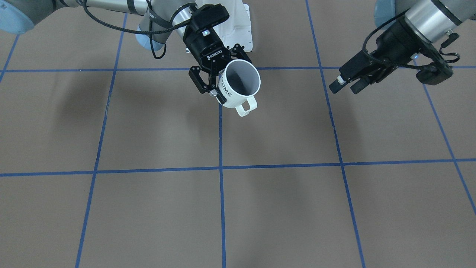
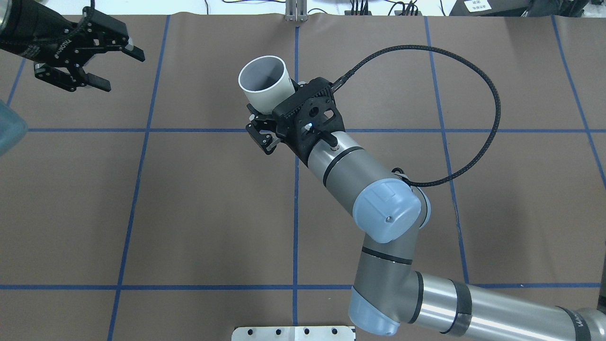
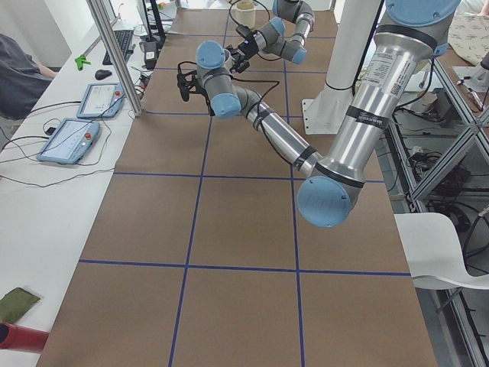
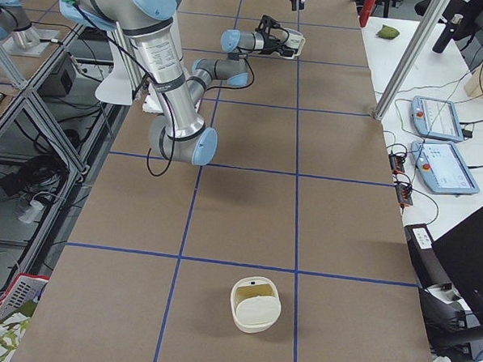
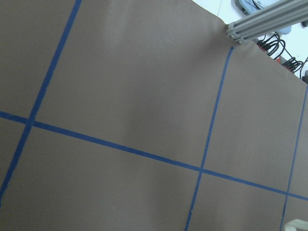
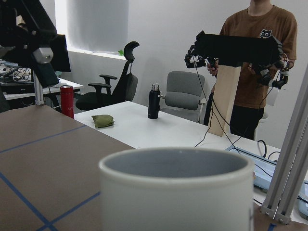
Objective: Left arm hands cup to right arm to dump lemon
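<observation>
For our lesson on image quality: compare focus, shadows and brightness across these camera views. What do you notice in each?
Right wrist view: the mug fills the foreground and its rim looks soft, while the room behind it is sharper. Front-facing view: sharp, with faint, blurred-edge shadows on the table. Overhead view: evenly lit and crisp.

Front-facing view: looks steeply down from across the table (image 1: 148,130). Overhead view: looks forward and down from behind the robot; both share the cup (image 1: 241,83) and the blue tape grid (image 1: 221,167). Side views: distant, along the table from either end. Left wrist view: close on the table's surface. Right wrist view: level across the cup's rim, apparently very near.
</observation>
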